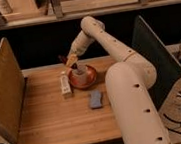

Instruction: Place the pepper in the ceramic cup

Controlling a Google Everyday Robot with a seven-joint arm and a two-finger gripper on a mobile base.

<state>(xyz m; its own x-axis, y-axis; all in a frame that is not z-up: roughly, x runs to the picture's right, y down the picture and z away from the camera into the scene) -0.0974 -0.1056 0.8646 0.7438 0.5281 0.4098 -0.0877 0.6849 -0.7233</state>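
Observation:
The ceramic cup [82, 71], pale and round, sits on a reddish-brown saucer [85, 82] at the back middle of the wooden table [50, 117]. My gripper [67, 63] hangs just above and left of the cup's rim, at the end of the white arm [99, 35] that reaches in from the right. A small dark reddish shape [62, 58] at the gripper's tip looks like the pepper. I cannot tell if it is held.
An upright white carton [65, 84] stands just left of the saucer. A flat blue-grey pad [96, 99] lies in front of it. A tan panel [3, 94] borders the table's left side and a dark panel [154, 52] its right. My arm's body covers the right of the table.

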